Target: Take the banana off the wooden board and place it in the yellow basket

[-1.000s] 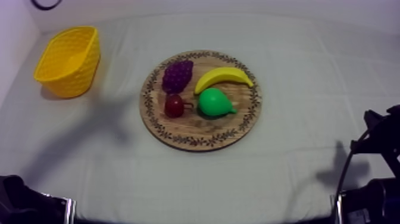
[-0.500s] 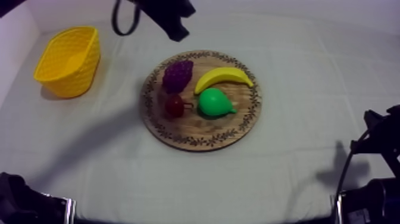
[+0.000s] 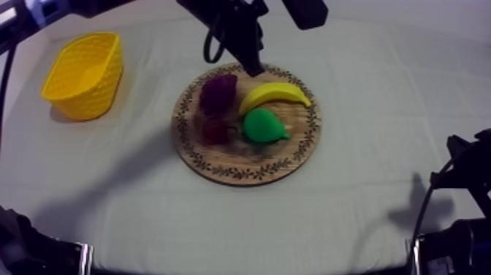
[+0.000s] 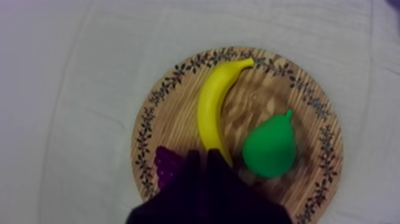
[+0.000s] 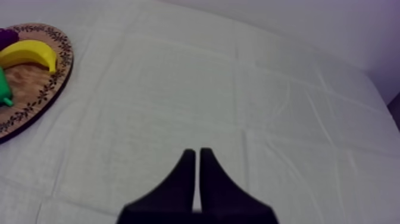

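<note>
at the near edge of the bench the right arm (image 3: pixel 460 245) sits low at its side; its jaws lie pressed together in a narrow wedge with nothing between them, over bare cloth and well apart from the fruit. the grey-white cloth (image 3: pixel 351 205) covers the bench, creased in faint squares, with soft shadows across it. near the middle lies the round wooden board with a patterned rim (image 3: pixel 248 178). on it the green toy pear (image 3: pixel 263 126) is nearest, with the small red fruit (image 3: pixel 214 130) just beside it. behind them lie the yellow toy banana (image 3: pixel 274 95), still on the board, and the purple bunch of grapes (image 3: pixel 218 93); grapes and red fruit lie in shadow. the left arm (image 3: pixel 234 29) reaches in over the board's far rim, and its jaws are closed together, empty, hanging above the gap between the grapes and the banana's near end. farther off at the left the yellow basket (image 3: pixel 102 88) stands empty on the cloth. a pale plain wall (image 3: pixel 409 11) closes the back.
</note>
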Available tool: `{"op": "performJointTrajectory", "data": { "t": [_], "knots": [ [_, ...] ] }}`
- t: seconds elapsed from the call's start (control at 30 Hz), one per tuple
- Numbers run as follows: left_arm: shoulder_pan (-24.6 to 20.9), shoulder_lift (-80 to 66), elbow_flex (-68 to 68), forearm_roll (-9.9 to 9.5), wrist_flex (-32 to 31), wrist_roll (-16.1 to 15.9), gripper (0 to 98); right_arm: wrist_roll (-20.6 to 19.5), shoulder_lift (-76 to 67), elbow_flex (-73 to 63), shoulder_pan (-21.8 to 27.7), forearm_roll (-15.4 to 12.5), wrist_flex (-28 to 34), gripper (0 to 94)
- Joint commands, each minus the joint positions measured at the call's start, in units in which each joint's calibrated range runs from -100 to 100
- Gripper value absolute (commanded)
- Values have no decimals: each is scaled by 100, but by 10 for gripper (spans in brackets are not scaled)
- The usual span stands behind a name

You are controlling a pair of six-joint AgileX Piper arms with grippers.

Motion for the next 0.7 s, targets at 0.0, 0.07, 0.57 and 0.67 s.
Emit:
{"op": "performJointTrajectory", "data": {
  "t": [0.0, 0.07, 0.57, 0.67],
  "knots": [
    [4, 198, -186, -20, 119, 26, 221, -2, -4, -3, -1, 2, 4, 6],
    [9, 304, -294, -43, 190, 48, 332, -2, -4, -3, -1, 2, 4, 6],
    [123, 740, -718, -241, 548, 115, 929, -2, -4, -3, -1, 2, 4, 6],
    [117, 856, -793, -255, 559, 116, 948, -2, -4, -3, -1, 2, 4, 6]
  ]
}}
